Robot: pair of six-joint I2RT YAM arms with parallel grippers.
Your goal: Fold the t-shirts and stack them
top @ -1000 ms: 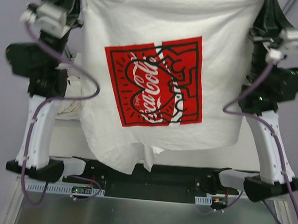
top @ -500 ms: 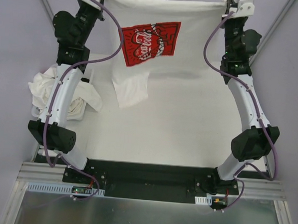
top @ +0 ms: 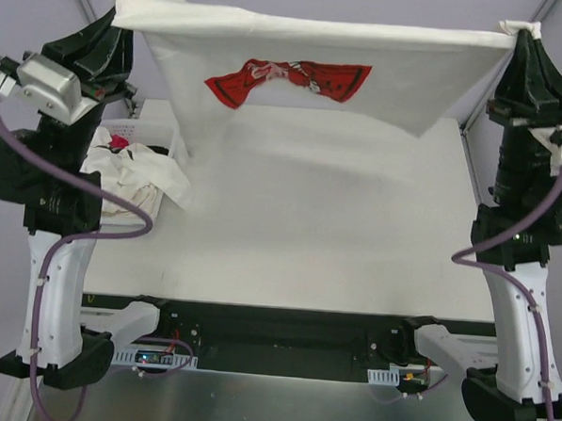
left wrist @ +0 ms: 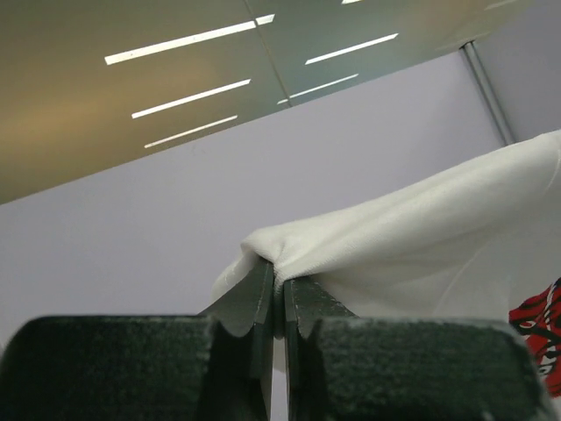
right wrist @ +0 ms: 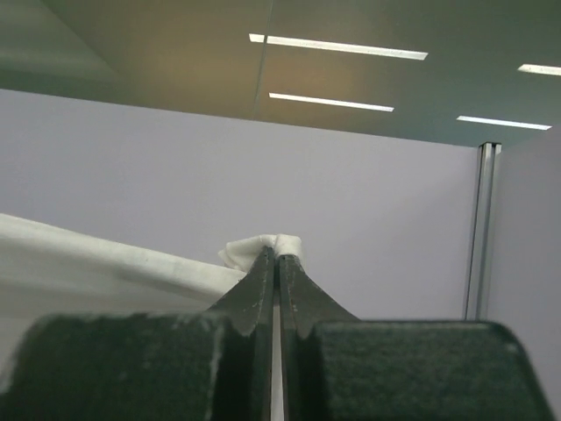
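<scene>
Top external view showed the worktop [top: 355, 233] with the t-shirt [top: 309, 42] now lifted wholly off it. Half a second earlier its lower part had trailed onto the far side. It hung stretched taut between both arms, its red print [top: 288, 79] foreshortened. The other t-shirts [top: 132, 170] lay heaped in the basket [top: 158, 133]. Both the left hand [left wrist: 279, 279] and the right hand [right wrist: 276, 254] were pinched tight on a top corner. By my judgement it was still being spread, with no fold begun.
</scene>
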